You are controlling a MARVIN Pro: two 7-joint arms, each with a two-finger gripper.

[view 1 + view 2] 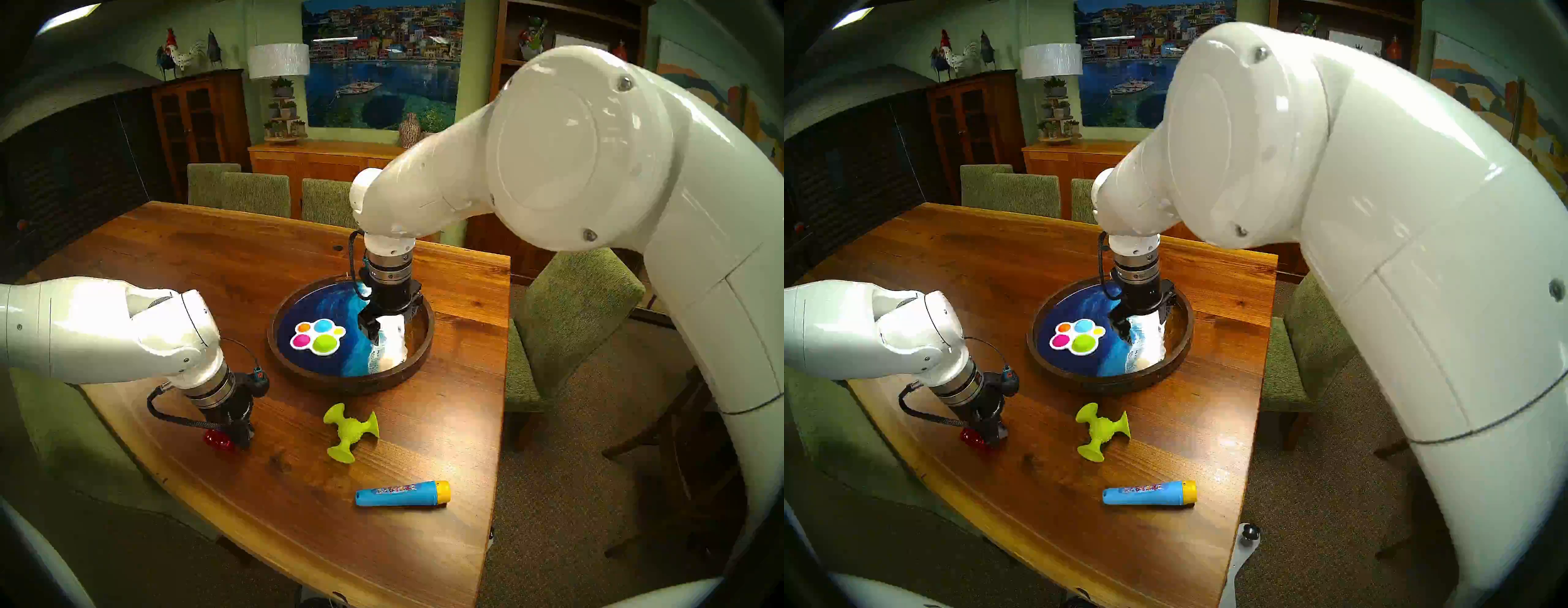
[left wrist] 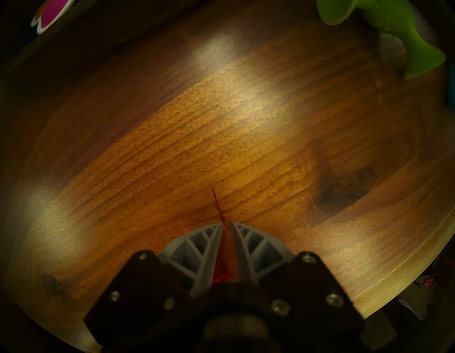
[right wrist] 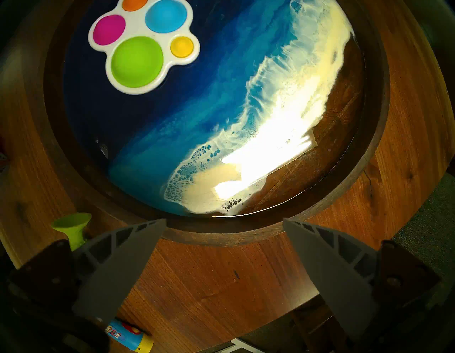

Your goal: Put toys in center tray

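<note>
The red translucent faceted piece lies on the wooden table near its left front edge. My left gripper stands on it, and in the left wrist view its jaws are nearly together with red showing between them. The center tray holds the white paw-shaped pad in its left half. My right gripper hangs open over the tray's right half with nothing in it. The lime-green suction-cup toy and the blue tube with a yellow cap lie on the table in front of the tray.
A green upholstered chair stands at the table's right edge, and more chairs line the far side. The table's curved front edge runs well below the blue tube.
</note>
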